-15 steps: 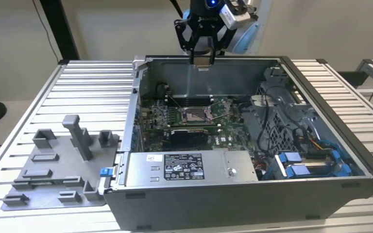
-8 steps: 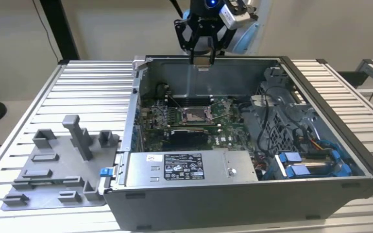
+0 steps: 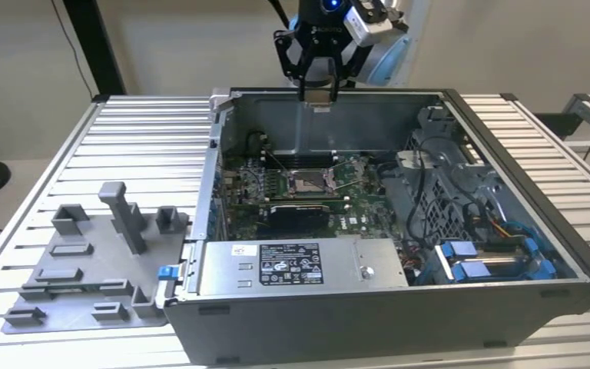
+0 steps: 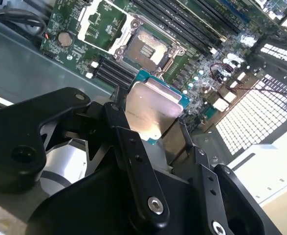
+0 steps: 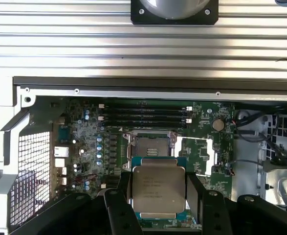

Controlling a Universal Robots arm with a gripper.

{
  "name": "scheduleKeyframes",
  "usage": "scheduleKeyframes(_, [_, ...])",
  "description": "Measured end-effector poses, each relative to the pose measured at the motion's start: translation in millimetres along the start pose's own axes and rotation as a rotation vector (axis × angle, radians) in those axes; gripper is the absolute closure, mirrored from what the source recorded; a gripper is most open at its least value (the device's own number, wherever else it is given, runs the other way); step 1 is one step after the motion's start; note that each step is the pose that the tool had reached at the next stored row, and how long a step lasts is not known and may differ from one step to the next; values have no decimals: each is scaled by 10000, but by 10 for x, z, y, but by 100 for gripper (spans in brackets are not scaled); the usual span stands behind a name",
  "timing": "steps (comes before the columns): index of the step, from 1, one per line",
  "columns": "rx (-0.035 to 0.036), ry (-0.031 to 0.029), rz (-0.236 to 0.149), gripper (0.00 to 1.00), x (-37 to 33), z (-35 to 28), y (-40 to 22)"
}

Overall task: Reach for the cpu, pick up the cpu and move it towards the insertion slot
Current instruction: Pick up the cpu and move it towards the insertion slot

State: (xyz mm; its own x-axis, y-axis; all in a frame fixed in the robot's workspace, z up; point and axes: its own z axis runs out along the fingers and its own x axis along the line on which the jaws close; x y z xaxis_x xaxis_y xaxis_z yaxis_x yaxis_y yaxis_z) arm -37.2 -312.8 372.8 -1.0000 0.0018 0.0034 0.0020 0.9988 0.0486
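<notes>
**Inspector:** Presently the cpu (image 5: 159,193) is off its rest and clamped in the gripper (image 5: 158,205), pale lid facing the cameras in both wrist views, a teal edge showing round it. Black fingers (image 4: 133,161) bear on two opposite edges.

**Clerk:** And its position?

**Inspector:** In the exterior view the gripper (image 3: 316,94) hangs above the rear wall of the computer case (image 3: 398,307), clear of the motherboard (image 3: 274,188). The insertion slot (image 3: 306,183) lies lower, well apart from the part; its frame stands open with the tan centre exposed, as the first wrist view confirms (image 5: 150,147).

**Clerk:** Which step is that?

**Inspector:** Reach and pick-up appear complete; in my judgement the transfer toward the slot is in hand. Closing the gap calls for a descent inside the case walls with the plate kept level and square to the socket frame.

**Clerk:** Anything else noted?

**Inspector:** A grey fixture tray (image 3: 90,269) sits on the table (image 3: 141,131), on the exterior view's left of the case.
</notes>
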Motion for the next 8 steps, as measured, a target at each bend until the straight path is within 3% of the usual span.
scheduleKeyframes(8, [0, 0, 0, 100, 0, 0, 1])
